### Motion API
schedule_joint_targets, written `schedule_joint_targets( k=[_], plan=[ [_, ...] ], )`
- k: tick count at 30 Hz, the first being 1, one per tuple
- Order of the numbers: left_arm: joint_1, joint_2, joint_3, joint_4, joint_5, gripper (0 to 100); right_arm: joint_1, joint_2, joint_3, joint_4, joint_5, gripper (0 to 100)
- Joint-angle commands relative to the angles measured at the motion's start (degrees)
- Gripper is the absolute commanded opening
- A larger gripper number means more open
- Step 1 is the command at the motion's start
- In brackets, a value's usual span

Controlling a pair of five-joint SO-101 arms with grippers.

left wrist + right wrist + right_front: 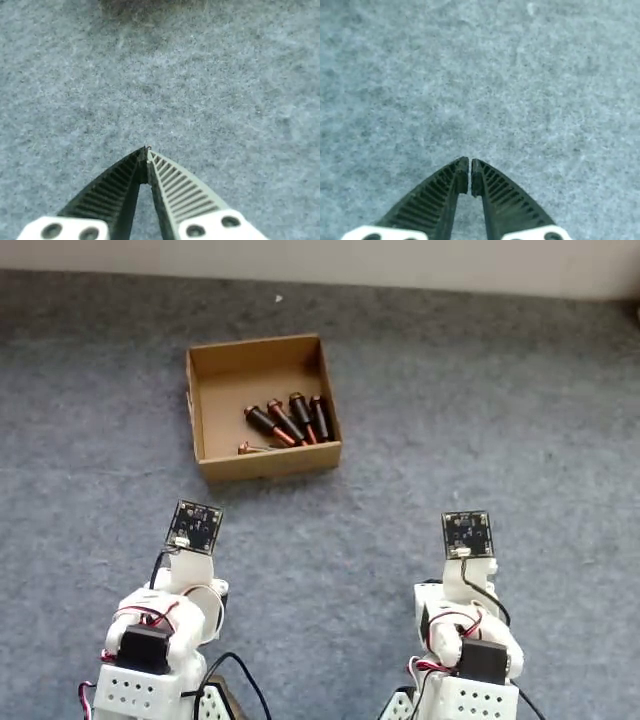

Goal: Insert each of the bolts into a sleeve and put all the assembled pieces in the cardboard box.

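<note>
Left claw (147, 152), right claw (470, 163) closed; cardboard box (266, 466) holds four sleeved bolts (302, 412).

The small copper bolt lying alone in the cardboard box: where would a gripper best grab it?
Probably by its thin shank, from straight above. The small copper-coloured bolt lies flat on the floor of the brown cardboard box, roughly parallel to its near wall and close to it, so a sideways approach looks blocked. Four black-sleeved assembled pieces lie just beyond it.

Grey carpet (480, 420), cardboard box (240, 380) — sleeved bolts (283, 420) inside
</note>
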Motion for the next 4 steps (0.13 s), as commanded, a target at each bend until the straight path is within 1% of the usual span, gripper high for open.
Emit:
schedule_joint_targets(
  k=[1, 4],
  plan=[
    [-0.13, -0.4, 1.19, 0.35, -0.62, 0, 0.48, -0.57, 8.92, 0.4, -0.18, 0.8],
    [-0.13, -0.4, 1.19, 0.35, -0.62, 0, 0.48, -0.57, 8.92, 0.4, -0.18, 0.8]
  ],
)
